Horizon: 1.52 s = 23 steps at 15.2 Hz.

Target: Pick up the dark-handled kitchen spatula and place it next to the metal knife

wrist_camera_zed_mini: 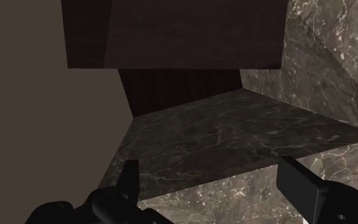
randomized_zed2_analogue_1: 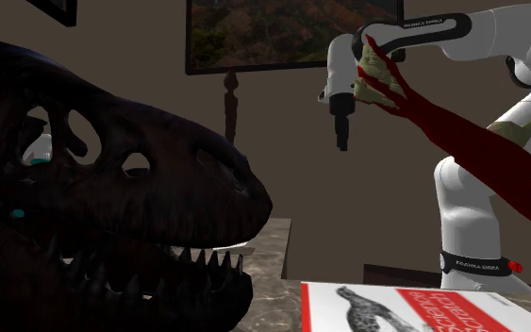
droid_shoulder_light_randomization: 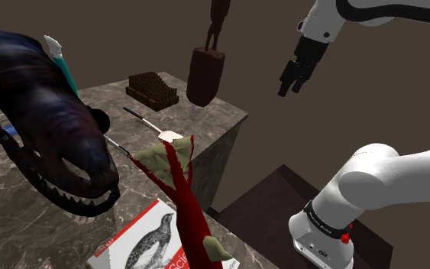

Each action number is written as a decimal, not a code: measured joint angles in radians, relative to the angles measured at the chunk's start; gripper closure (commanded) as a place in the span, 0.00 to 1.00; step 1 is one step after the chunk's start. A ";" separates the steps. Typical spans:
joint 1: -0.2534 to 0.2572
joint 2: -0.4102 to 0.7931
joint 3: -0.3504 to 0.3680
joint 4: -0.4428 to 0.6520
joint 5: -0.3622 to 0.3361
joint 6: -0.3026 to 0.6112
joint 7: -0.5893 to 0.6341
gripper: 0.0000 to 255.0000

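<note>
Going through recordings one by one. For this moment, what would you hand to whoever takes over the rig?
Gripper: open, empty, up in the air beyond the counter edge.
Spatula: lies flat on the counter, between the dark skull and the red branch.
Knife: apparently the thin strip poking out beside the skull, mostly hidden.
Done: nothing yet.
Left: descend, grasp the spatula, set it beside the knife.
</note>
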 measured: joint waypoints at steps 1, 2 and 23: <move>0.000 0.000 0.000 0.000 0.000 0.000 0.000 0.00; 0.003 0.015 0.005 0.002 0.003 0.013 0.003 0.00; 0.098 0.694 0.214 0.271 0.025 0.459 0.157 0.00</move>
